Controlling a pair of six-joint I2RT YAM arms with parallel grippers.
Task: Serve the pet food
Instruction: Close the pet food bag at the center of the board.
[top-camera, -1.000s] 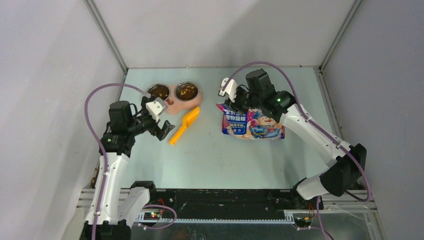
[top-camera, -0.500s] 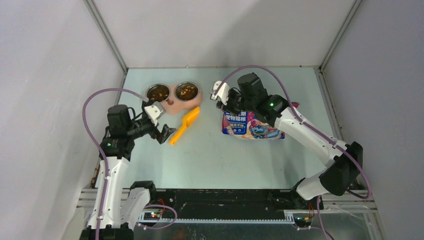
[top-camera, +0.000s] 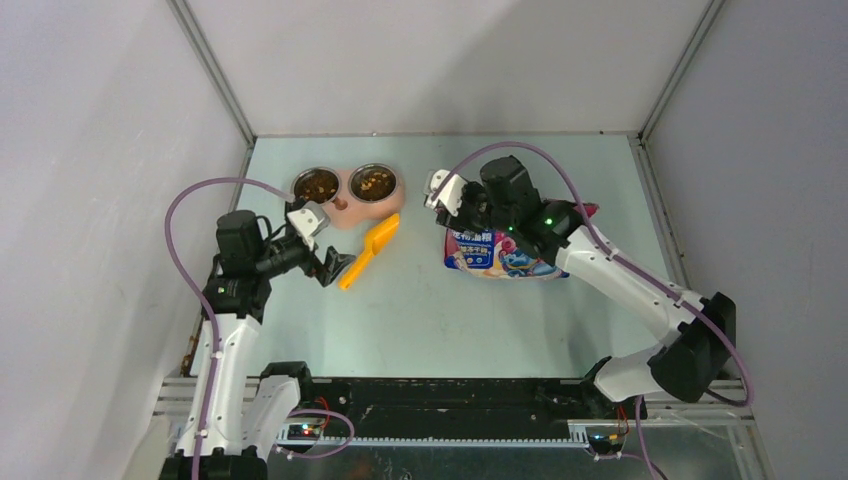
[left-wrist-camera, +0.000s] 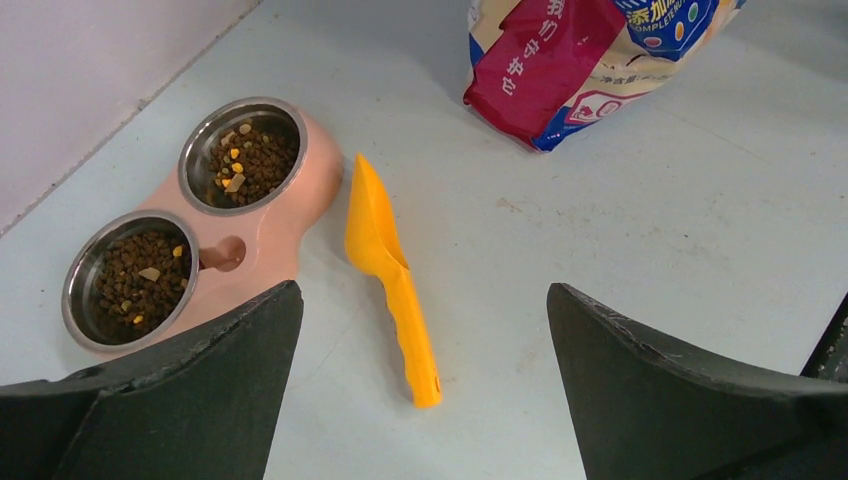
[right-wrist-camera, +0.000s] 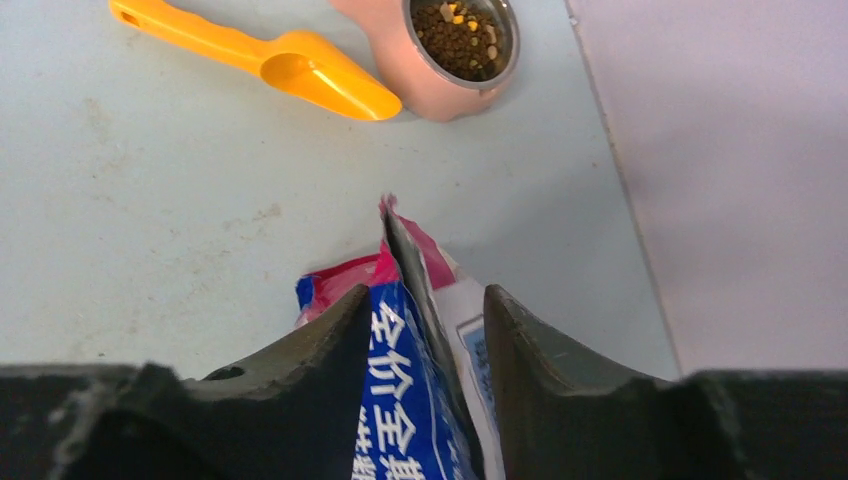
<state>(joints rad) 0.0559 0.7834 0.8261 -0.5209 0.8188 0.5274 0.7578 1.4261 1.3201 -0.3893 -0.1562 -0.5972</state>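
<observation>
Left tool (left-wrist-camera: 422, 290): spread wide over orange scoop (left-wrist-camera: 385, 260), empty. Right tool (right-wrist-camera: 425, 295): astride cat food bag (right-wrist-camera: 400, 390) top edge, grip unclear. Risk: slippage on glossy film, contents spilt across bench (top-camera: 450, 320).

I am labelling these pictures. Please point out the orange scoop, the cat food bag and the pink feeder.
orange scoop (left-wrist-camera: 390, 270), left wrist view, where bowl meets handle
cat food bag (top-camera: 500, 258), top external view, printed front
pink feeder (left-wrist-camera: 295, 215), left wrist view, pink body beside the bowls

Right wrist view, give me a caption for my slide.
Right tool straddling the bag's top edge, scoop and filled feeder beyond.
</observation>
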